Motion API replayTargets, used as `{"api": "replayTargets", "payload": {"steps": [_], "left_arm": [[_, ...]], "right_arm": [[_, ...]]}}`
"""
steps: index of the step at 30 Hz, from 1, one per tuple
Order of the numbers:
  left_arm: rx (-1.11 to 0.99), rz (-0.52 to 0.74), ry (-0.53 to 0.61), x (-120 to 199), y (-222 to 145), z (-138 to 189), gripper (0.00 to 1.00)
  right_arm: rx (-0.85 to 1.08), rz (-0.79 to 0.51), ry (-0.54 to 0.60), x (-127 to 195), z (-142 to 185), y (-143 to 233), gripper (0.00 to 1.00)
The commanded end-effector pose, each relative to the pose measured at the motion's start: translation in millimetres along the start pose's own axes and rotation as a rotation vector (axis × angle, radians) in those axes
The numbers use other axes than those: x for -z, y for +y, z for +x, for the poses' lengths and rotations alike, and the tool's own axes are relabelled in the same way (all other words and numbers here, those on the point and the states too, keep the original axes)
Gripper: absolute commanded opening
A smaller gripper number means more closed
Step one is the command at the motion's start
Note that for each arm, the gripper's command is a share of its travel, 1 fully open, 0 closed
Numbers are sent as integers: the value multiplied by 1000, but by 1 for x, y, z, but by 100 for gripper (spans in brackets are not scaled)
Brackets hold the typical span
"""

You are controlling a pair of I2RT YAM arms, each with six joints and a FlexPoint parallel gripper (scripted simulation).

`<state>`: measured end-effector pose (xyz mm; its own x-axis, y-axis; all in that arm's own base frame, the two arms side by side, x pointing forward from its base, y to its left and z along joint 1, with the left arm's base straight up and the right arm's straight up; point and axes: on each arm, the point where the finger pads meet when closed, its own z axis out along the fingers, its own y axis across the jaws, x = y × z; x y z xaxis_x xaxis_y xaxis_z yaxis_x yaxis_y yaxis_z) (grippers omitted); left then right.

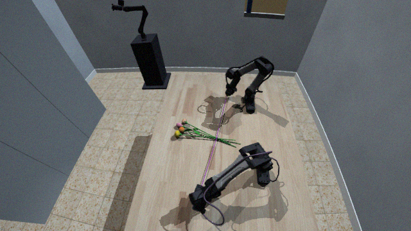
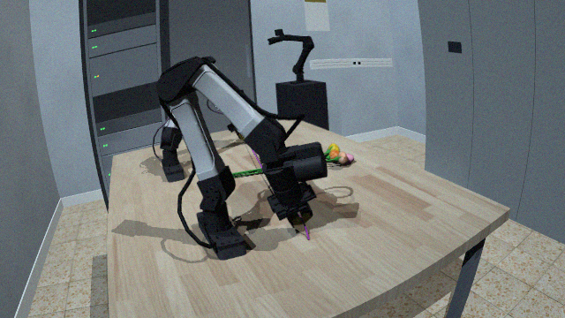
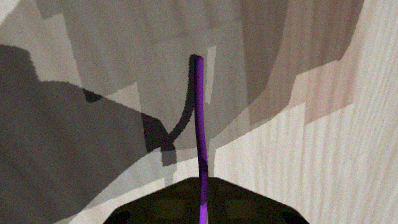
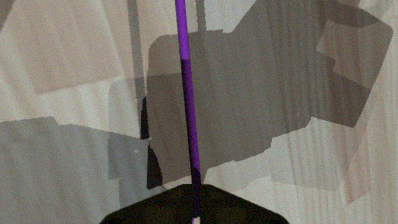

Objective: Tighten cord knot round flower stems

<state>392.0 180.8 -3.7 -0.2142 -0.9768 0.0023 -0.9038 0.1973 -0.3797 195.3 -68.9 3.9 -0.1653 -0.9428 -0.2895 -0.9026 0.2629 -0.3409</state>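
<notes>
The flowers lie on or just above the table, with yellow, orange, pink and peach heads. Their green stems converge in a narrow waist at the cord and fan out on both sides. They look straight. The purple cord runs straight between both grippers, crossing the stems; the knot is too small to make out. My right gripper is shut on the cord. My left gripper is shut on the cord, a short tail below it.
Both arms stand on the wooden table, their bases beyond the stem ends. The left arm hides part of the bunch in the exterior view. A third arm on a black pedestal stands beyond the table.
</notes>
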Motion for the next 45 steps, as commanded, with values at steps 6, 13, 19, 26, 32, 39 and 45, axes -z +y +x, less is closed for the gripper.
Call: {"api": "replayTargets", "payload": {"steps": [6,13,19,26,32,39,45], "left_arm": [[-6,23,-33,8,-7,-9,0],[-4,17,-20,6,-5,-6,22],[-10,32,-27,25,-3,-6,28],[-23,69,-54,78,-20,-13,65],[-8,6,-9,50,-2,-4,65],[-88,36,-32,64,-8,4,65],[-294,54,-44,70,-12,34,65]], "right_arm": [[-3,8,10,1,2,-1,0],[-1,12,9,2,2,-4,28],[17,44,18,18,4,-7,28],[12,33,13,48,1,-9,65],[-5,0,2,39,1,0,65],[-4,2,3,40,1,-1,65],[-4,2,3,40,1,-1,65]]}}
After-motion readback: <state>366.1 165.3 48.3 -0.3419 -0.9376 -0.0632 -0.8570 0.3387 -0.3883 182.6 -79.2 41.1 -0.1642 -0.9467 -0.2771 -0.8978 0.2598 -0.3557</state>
